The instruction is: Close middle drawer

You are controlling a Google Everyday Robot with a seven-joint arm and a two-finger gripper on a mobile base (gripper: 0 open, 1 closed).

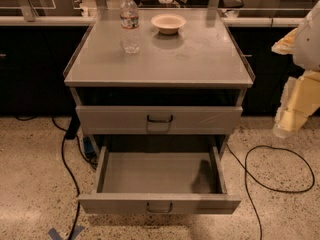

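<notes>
The middle drawer (159, 204) is pulled far out of the grey metal cabinet (160, 76). Its deep empty tray (157, 173) shows from above. Its low front panel carries a small dark loop handle (160, 207) at the centre. My gripper (292, 109) hangs at the right edge of the camera view. It is above the floor, right of the cabinet and apart from the drawer.
The drawer above (159, 120) has a taller front panel and sits nearly flush. A water bottle (130, 23) and a small bowl (168, 23) stand on the cabinet top. Black cables (272, 170) lie on the speckled floor on both sides.
</notes>
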